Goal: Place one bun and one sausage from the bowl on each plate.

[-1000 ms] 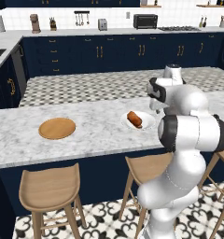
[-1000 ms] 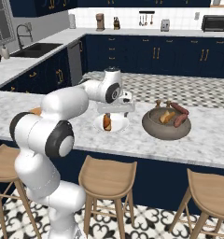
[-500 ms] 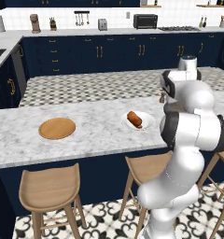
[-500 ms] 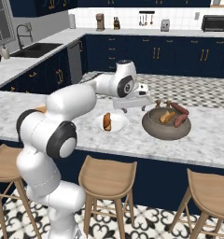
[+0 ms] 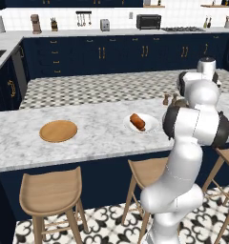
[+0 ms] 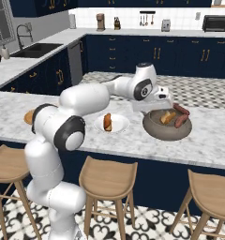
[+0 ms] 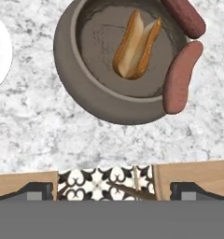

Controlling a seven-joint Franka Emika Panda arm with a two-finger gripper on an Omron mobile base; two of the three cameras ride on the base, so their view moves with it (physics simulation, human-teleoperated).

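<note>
The dark stone-like bowl [image 6: 166,134] [image 7: 67,65] stands on the marble counter to the right of the white plate [image 6: 119,126] [image 5: 150,125]. A split bun [image 7: 135,44] [image 6: 168,117] lies inside it. Two sausages [image 7: 179,77] [image 7: 183,17] [image 6: 181,121] rest across its rim. Another bun lies on the white plate. The wooden plate [image 5: 58,130] [image 6: 28,117] sits bare at the counter's left. My gripper [image 7: 113,190] [image 6: 162,103] hovers open and holds nothing, above the bowl's near edge, fingertips [image 7: 37,190] wide apart.
The counter's front edge runs just below the bowl in the hand view. Beyond that edge are wooden stools [image 6: 107,176] [image 5: 52,190] and patterned floor. My own arm hides the bowl in the left base view.
My arm has swung right, from above the white plate to above the bowl. The bun stays on the white plate. The jaws stayed open.
</note>
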